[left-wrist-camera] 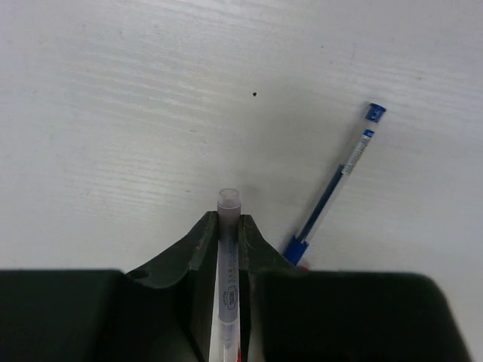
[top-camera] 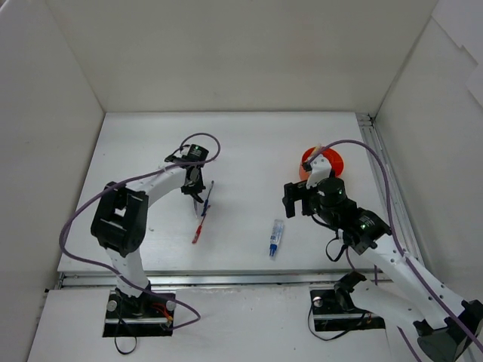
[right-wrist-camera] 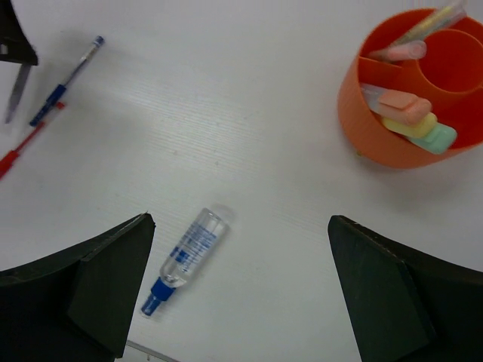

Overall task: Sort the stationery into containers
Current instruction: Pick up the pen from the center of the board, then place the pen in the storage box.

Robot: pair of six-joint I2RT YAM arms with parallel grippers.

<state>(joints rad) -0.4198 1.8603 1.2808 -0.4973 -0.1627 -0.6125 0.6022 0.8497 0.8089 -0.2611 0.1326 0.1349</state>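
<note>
My left gripper is shut on a grey pen, which runs lengthwise between the fingers with its tip poking out just over the table. A blue pen lies just right of it, with a red pen beside its end. My right gripper is open and empty, above the table near a clear blue-capped bottle. The orange cup holds several markers and is partly hidden by the right arm in the top view.
White walls enclose the table on the left, back and right. A metal rail runs along the right edge. The table's front edge lies just below the bottle.
</note>
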